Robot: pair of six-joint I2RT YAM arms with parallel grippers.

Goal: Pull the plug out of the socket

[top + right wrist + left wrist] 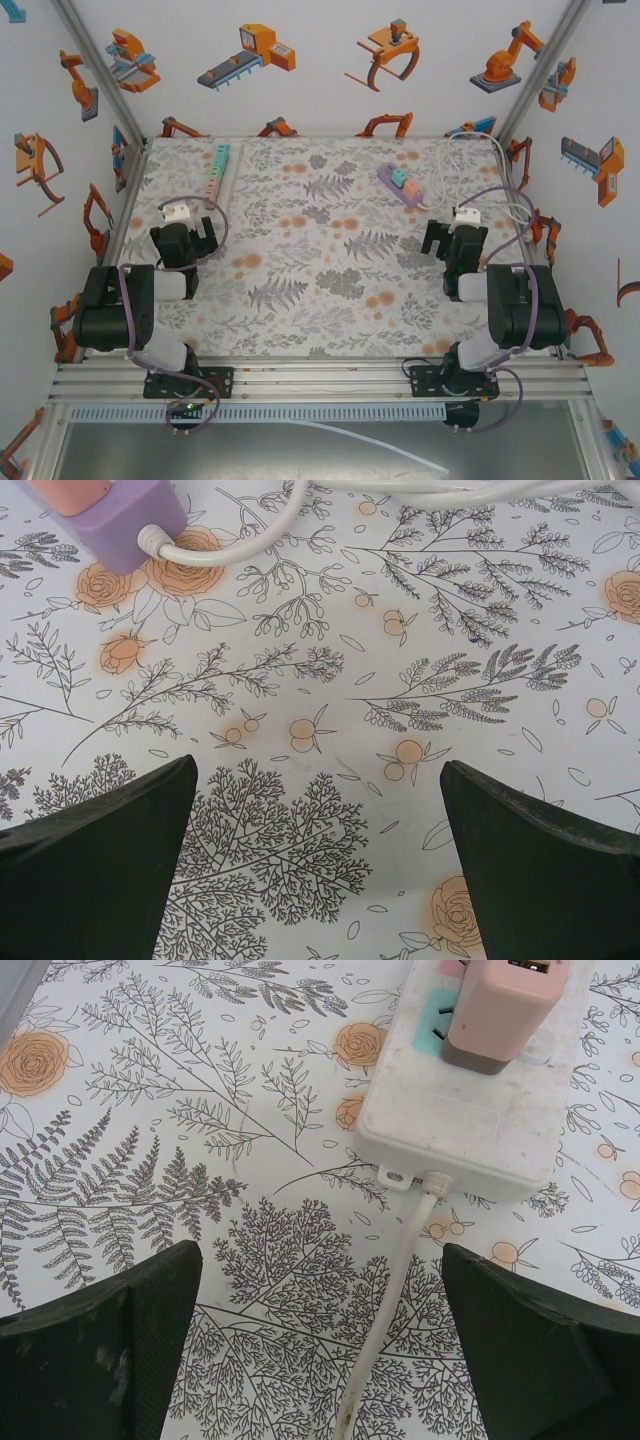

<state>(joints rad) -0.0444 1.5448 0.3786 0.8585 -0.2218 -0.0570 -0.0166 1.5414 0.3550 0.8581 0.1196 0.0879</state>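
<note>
A long white power strip (218,166) lies at the far left, holding several green and pink plugs. Its near end (470,1110) carries a pink plug (505,1010) with a brown base, and its white cord (395,1300) runs back between my left fingers. My left gripper (320,1290) (185,235) is open and empty, just short of that end. A purple power strip (403,184) with teal and pink plugs lies at the far right. Its corner (110,520) sits up and left of my right gripper (318,810) (452,240), which is open and empty over bare mat.
The purple strip's white cord (260,530) curves right and loops near the right wall (495,195). Aluminium posts and walls printed with robot pictures close in the floral mat (320,270) on the left, far and right sides.
</note>
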